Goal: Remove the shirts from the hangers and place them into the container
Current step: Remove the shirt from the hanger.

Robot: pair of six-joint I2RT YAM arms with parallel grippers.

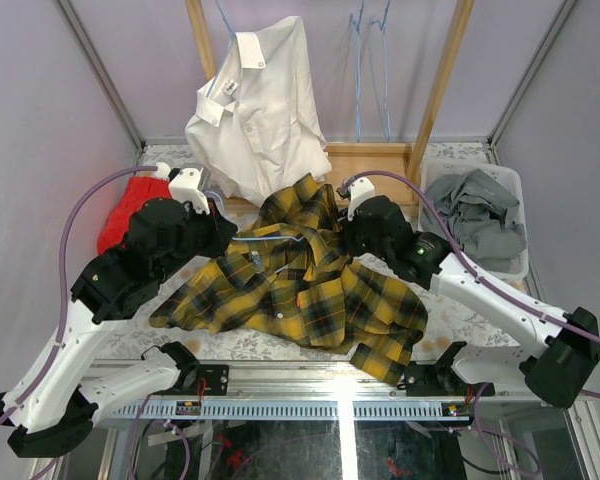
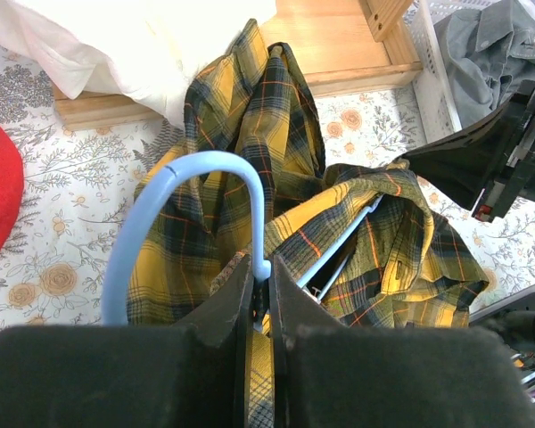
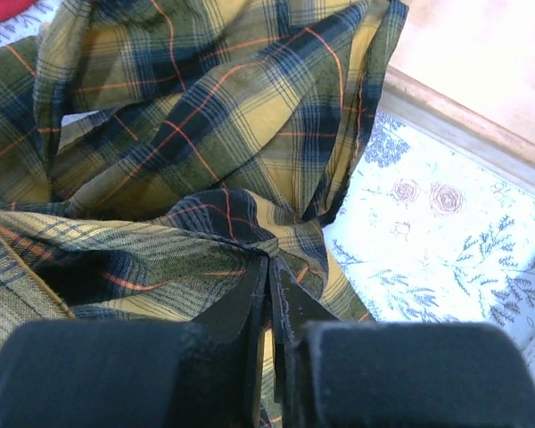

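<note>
The yellow-and-black plaid shirt (image 1: 300, 290) lies crumpled on the table between both arms, with a light-blue hanger (image 2: 205, 160) still threaded through it. My left gripper (image 2: 260, 267) is shut on the base of that hanger's hook, at the shirt's left side. At the shirt's right side my right gripper (image 3: 269, 263) is shut on a fold of the plaid fabric (image 3: 205, 134). A white shirt (image 1: 255, 110) hangs from the rack at the back. The white container (image 1: 515, 180) at the right holds a grey shirt (image 1: 485, 215).
Two bare light-blue hangers (image 1: 370, 70) hang from the wooden rack, whose base (image 1: 375, 160) sits behind the plaid shirt. A red cloth (image 1: 130, 205) lies at the left, beside my left arm. Grey walls close in both sides.
</note>
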